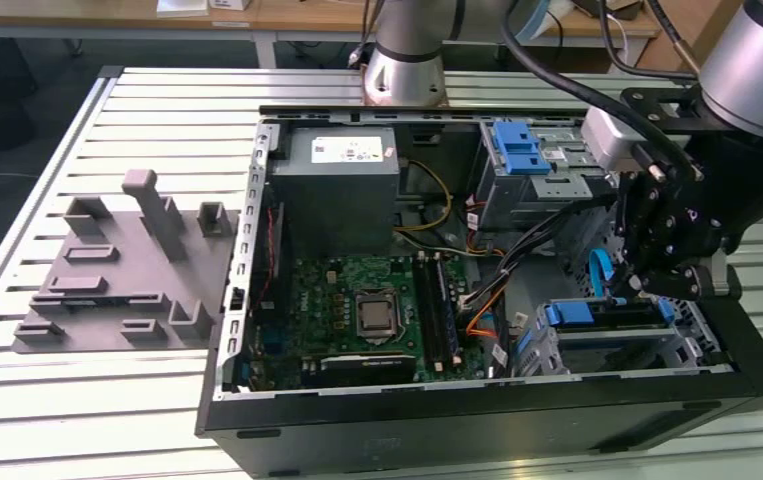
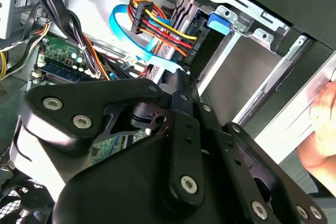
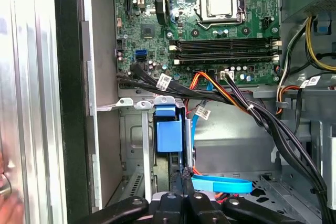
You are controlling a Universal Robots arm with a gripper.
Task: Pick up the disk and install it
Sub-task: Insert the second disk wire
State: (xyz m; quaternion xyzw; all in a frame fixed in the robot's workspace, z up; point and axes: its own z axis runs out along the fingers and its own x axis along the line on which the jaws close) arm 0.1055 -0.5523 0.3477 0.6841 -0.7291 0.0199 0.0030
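Slatted metal table point(image 1: 34, 390) carried open PC case point(image 1: 488, 420). Gripper point(image 3: 184, 195) pressed together, empty, just above disk point(image 3: 169, 132) seated in drive cage point(image 3: 131, 145).

Even, bright overhead light fills the exterior view; the slatted silver aluminium tabletop point(image 1: 34, 180) gleams pale, and the open black computer case point(image 1: 488, 420) throws only soft shadow. In the first wrist view a white glare washes out the tabletop beside the case. The black metal tool point(image 2: 173, 145) looms close and soft-focused in the second wrist view.
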